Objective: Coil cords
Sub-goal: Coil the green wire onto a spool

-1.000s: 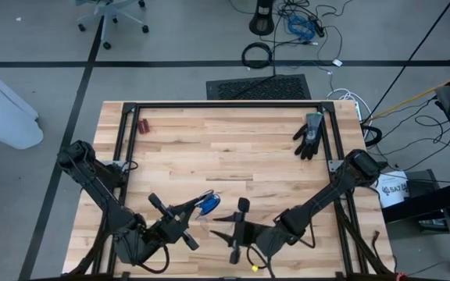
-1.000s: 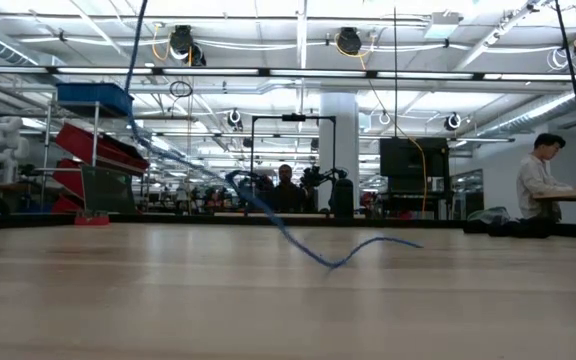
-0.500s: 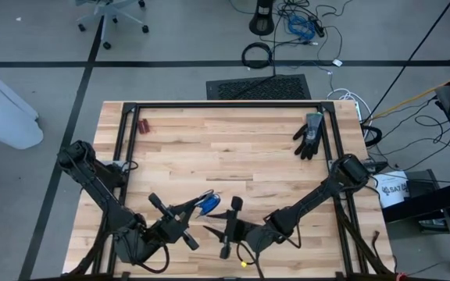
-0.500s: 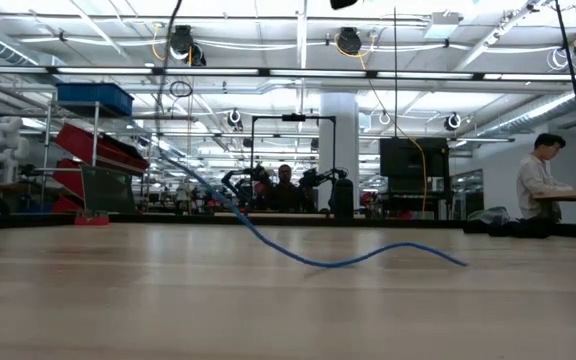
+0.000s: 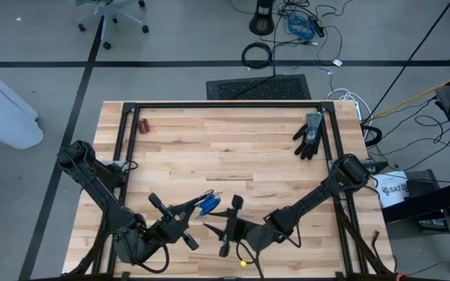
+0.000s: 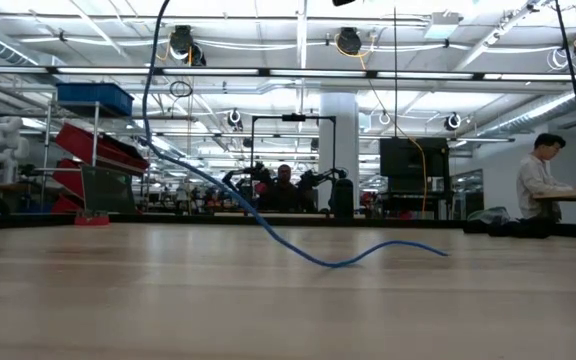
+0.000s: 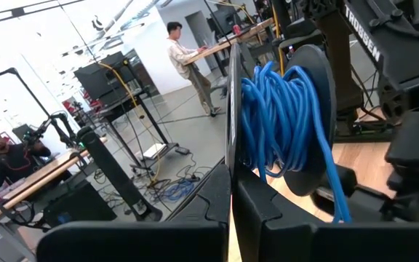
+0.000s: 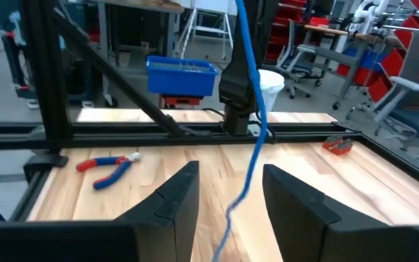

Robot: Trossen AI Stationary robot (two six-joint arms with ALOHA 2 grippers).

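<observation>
The blue cord [image 7: 282,116] is partly wound on a black reel [image 7: 311,94], which my left gripper [image 5: 199,206] holds shut above the table's near middle. From the reel [image 5: 208,204] the cord [image 6: 218,185] drops slanting to the tabletop, and its loose end [image 6: 408,246] lies in a shallow wave. My right gripper [image 5: 226,228] stands open just right of the reel, pointing toward the table's left. The hanging cord [image 8: 247,138] runs down through the gap between its fingers [image 8: 177,200] without visibly touching them. My left gripper pinches the reel's thin black side disc [image 7: 230,156] between its two shut fingers, at the disc's rim. The fingers come in level, and the disc stands edge-on in their line. The reel is lifted clear of the table, with the wound cord beside the fingers.
A black glove [image 5: 309,134] lies at the far right. Red-handled pliers [image 8: 108,166] and a small red thing [image 5: 143,125] lie on the left. A black frame [image 5: 225,105] rims the table. A person [image 6: 540,185] sits in the room beyond.
My right gripper has moved down and toward the table's left, closer to the reel, staying open. The cord's hanging part has swung, and the kinked loose part on the table has flattened into a longer wave.
</observation>
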